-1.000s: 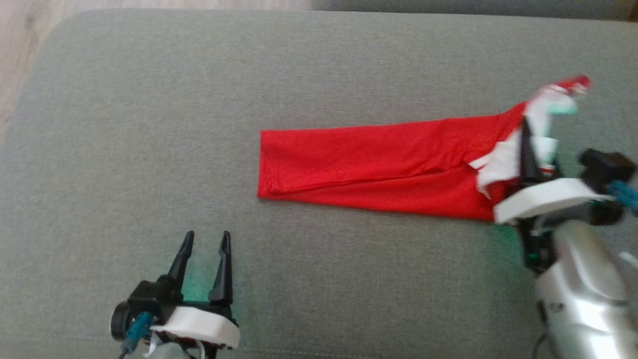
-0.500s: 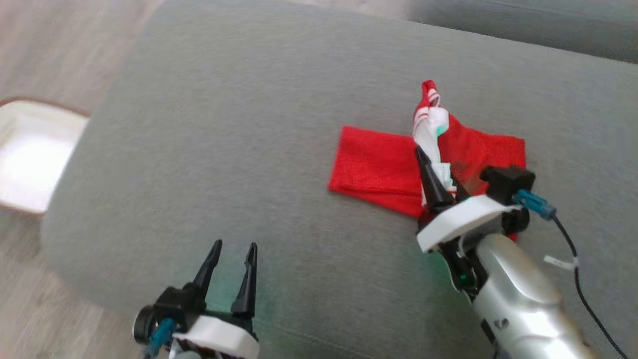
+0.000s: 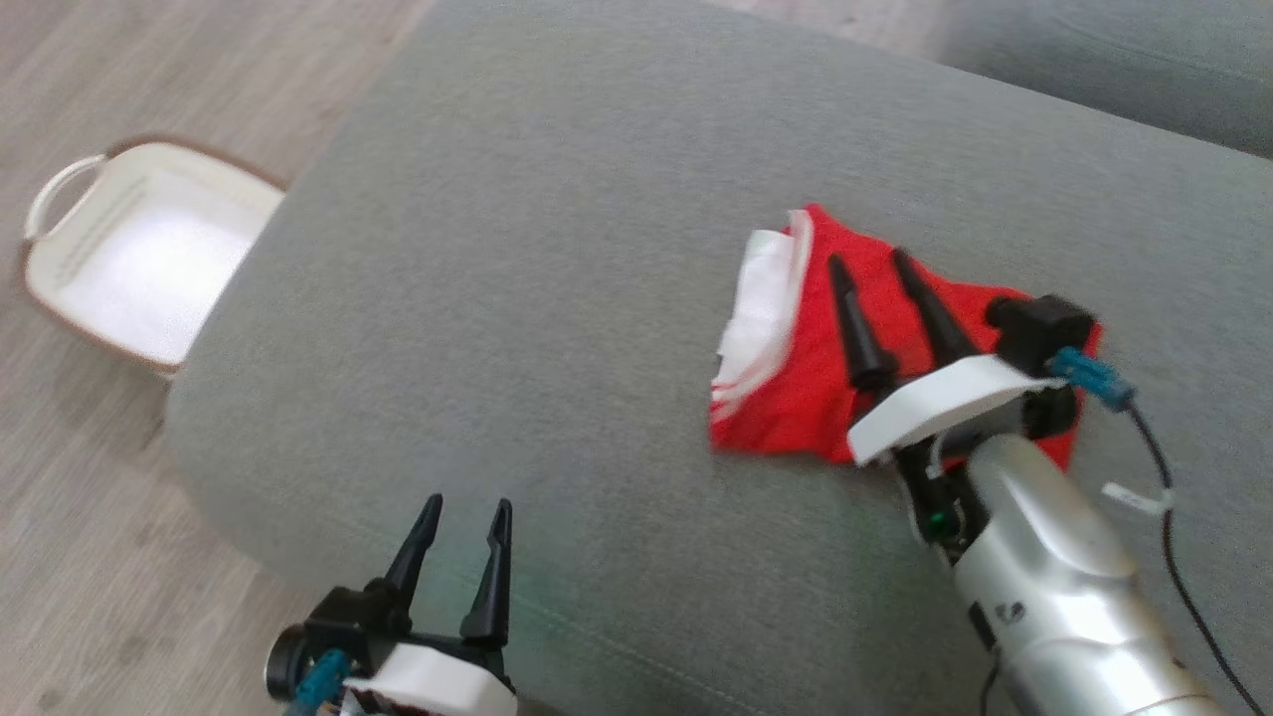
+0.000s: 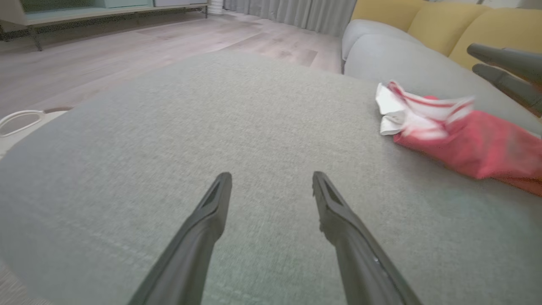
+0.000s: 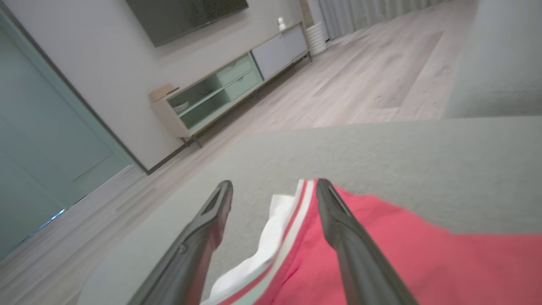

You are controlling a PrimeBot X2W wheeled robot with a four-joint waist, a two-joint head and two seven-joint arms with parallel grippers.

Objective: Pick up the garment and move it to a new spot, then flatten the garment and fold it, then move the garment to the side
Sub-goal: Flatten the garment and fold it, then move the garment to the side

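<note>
The garment (image 3: 796, 383) is red with a white, red-striped hem. It lies folded in a short stack on the grey sofa cushion (image 3: 557, 298), hem uppermost at its left end. My right gripper (image 3: 870, 261) hovers open just over the stack with nothing between its fingers. In the right wrist view the right gripper (image 5: 275, 184) straddles the striped hem of the garment (image 5: 381, 250). My left gripper (image 3: 467, 503) stands open and empty near the cushion's front edge, well left of the cloth. The left wrist view has the left gripper (image 4: 271, 176) over bare cushion and the garment (image 4: 478, 144) to the right.
A white basket (image 3: 60, 184) sits on the wooden floor (image 3: 80, 517) left of the cushion. A second grey cushion (image 3: 1104, 70) lies beyond at the upper right. Yellow back cushions (image 4: 444, 25) and a low TV cabinet (image 5: 220, 89) stand farther off.
My right gripper carried the garment's hem end leftward over the rest, then opened and let go; the cloth now lies doubled. The head camera turned left, bringing the basket into view.
</note>
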